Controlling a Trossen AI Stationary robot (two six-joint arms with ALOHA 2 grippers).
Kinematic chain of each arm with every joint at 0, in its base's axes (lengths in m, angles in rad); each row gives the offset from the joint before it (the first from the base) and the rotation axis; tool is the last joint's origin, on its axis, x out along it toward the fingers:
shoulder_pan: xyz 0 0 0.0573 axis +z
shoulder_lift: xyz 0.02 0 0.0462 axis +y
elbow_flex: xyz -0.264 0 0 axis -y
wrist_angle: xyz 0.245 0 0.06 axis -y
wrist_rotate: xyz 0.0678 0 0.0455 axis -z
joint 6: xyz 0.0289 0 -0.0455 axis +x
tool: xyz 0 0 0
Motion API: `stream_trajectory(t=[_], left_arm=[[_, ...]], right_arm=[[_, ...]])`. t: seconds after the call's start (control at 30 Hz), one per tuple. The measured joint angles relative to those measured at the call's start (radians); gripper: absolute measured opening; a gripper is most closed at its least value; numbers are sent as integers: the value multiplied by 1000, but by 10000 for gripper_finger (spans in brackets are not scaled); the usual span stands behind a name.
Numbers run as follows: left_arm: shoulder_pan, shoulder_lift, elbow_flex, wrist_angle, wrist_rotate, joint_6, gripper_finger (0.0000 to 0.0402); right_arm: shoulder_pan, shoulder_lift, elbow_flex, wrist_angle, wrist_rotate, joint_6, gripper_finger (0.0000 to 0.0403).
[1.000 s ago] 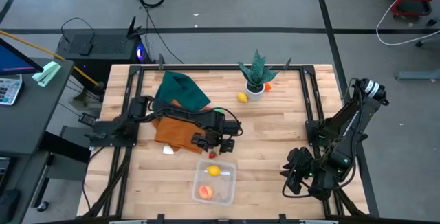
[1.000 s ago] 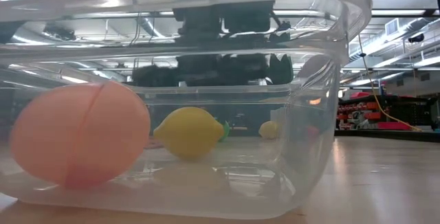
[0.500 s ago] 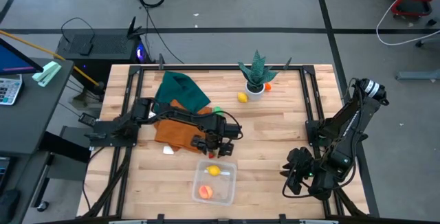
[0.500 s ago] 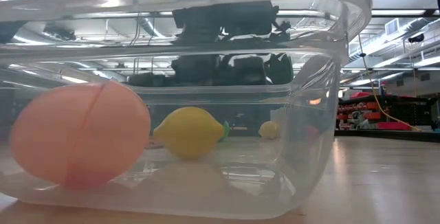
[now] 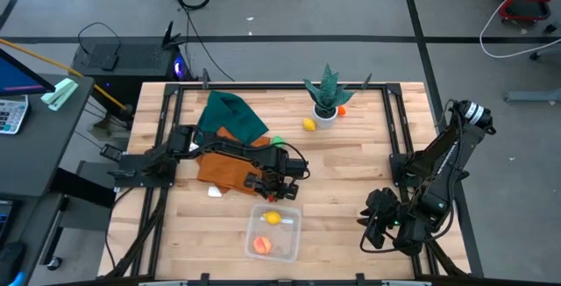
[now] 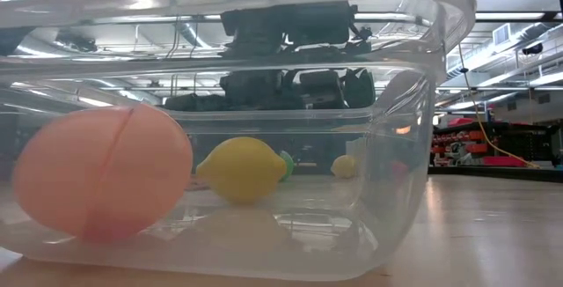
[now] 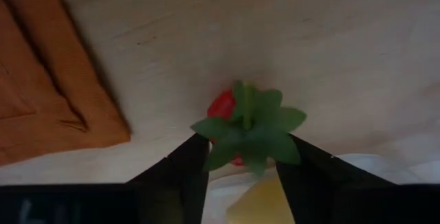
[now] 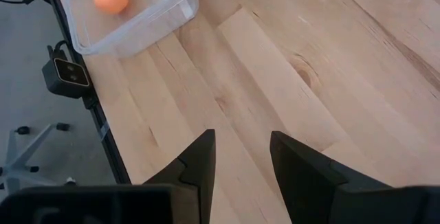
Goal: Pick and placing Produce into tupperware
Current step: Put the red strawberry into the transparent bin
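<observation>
my left fingers (image 7: 185, 165) pinched a red strawberry (image 7: 227, 114) by its green leafy top, my left gripper (image 5: 274, 187) hanging just beside the far rim of the tupperware (image 5: 293, 230). my right gripper (image 8: 240, 162) waited near the table's right front, its fingers spread on nothing.

to do this well, i judged i should carry the berry on over the tub's open middle, clear of the rim and of the fruit inside, then lower before parting my fingers so it wouldn't bounce out.

my count: one tupperware, holding two pieces, a yellow lemon (image 6: 242, 169) and a peach-coloured fruit (image 6: 101, 172). one strawberry in my grip. by the potted plant (image 5: 328, 93) one yellow piece (image 5: 308, 125) lay on the wood and one orange piece (image 5: 341, 110) showed beside the pot. something small and green (image 5: 277, 141) lay at the cloth's edge; i could not tell what it was.
</observation>
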Motion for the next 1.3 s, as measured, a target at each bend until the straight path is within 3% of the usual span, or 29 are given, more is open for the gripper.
stream_trajectory(t=[0.93, 1.1, 1.3], left_arm=[[0, 0, 0, 5, -18, 38, 52], [1, 0, 0, 4, -18, 39, 70], [1, 0, 0, 4, -28, 52, 149]], right_arm=[[0, 0, 0, 0, 7, 0, 108], [0, 0, 0, 0, 7, -5, 108], [0, 0, 0, 0, 7, -8, 108]])
